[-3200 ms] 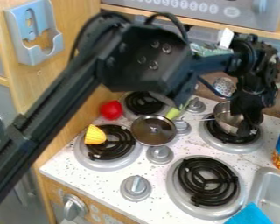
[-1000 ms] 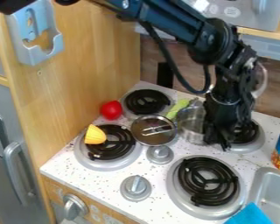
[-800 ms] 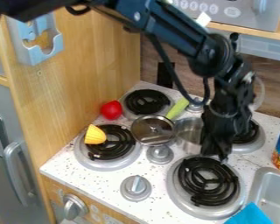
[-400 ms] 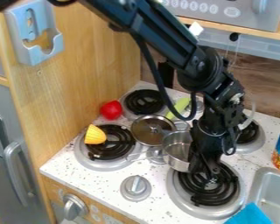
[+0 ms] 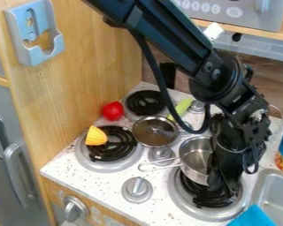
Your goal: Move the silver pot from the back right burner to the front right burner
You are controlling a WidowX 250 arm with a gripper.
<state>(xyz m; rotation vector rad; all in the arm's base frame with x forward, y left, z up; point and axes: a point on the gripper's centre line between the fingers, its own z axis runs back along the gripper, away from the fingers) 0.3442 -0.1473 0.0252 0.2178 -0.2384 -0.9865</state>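
In the camera view, we locate the gripper (image 5: 223, 184) above the front right burner (image 5: 198, 194), fingers closed on the right-hand wall of the metal saucepan (image 5: 192, 167). The saucepan overlaps the burner's rear left portion; its handle points left. We note a round metal lid (image 5: 148, 132) beside the front left burner (image 5: 124, 136), which bears a ridged yellow piece (image 5: 96, 136).

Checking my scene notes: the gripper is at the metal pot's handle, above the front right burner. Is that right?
Not quite. In the camera view, the gripper is at the side of the metal pot opposite the handle, above the front right burner.
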